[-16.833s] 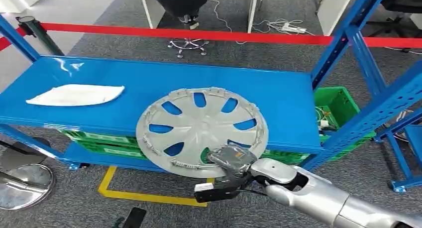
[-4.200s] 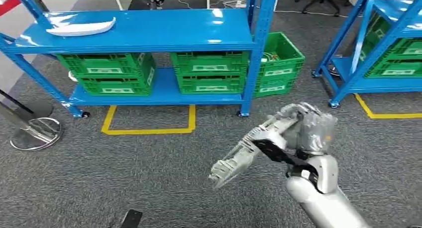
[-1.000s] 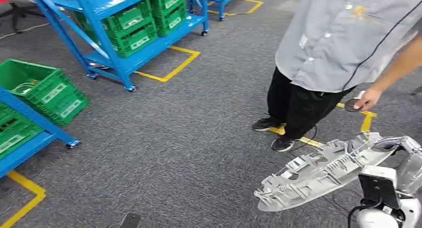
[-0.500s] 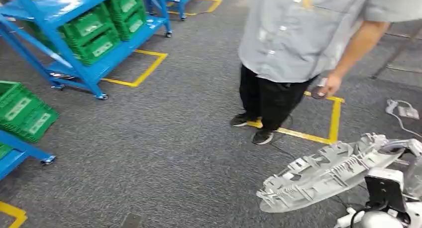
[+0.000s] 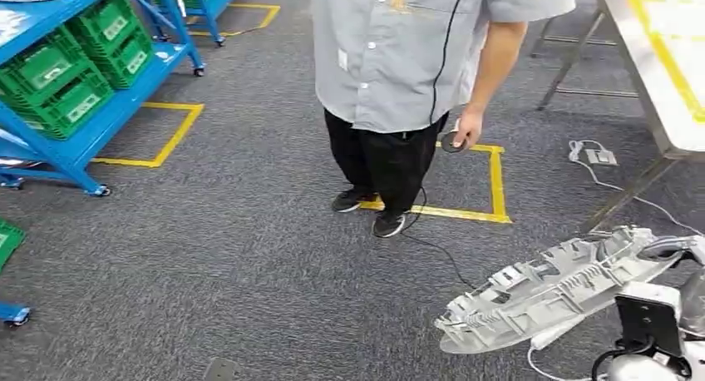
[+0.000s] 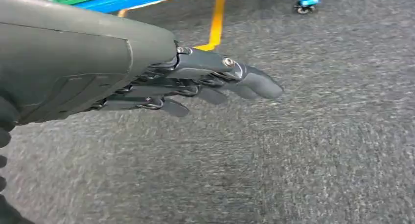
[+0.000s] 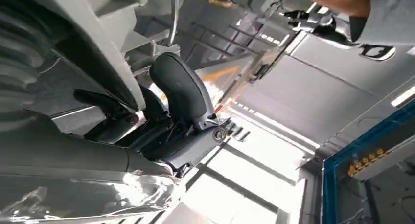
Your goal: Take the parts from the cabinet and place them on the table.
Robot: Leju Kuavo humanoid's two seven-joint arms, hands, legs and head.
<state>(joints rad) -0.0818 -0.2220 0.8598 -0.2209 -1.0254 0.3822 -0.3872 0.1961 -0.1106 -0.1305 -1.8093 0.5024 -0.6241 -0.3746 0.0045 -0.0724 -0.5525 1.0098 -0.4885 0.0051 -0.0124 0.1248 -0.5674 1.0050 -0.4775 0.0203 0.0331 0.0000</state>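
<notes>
Person [image 5: 399,65] stands top centre, counter [image 5: 665,56] upper right; right hand [image 5: 677,256] holds hubcap [image 5: 549,289] edge-on, slanting lower-left to upper-right. Left hand [image 6: 161,82] fingers [image 6: 254,82] extended, holding nothing.

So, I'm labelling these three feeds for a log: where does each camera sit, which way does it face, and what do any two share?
Head view: high on the body, looking down at grey carpet, a person, the table; right hand holds the wheel cover.
Left wrist view: behind the left hand, empty, facing carpet.
Right wrist view: behind the right hand, tilted upward.
Shared: head and right wrist views both show the wheel cover.
</notes>
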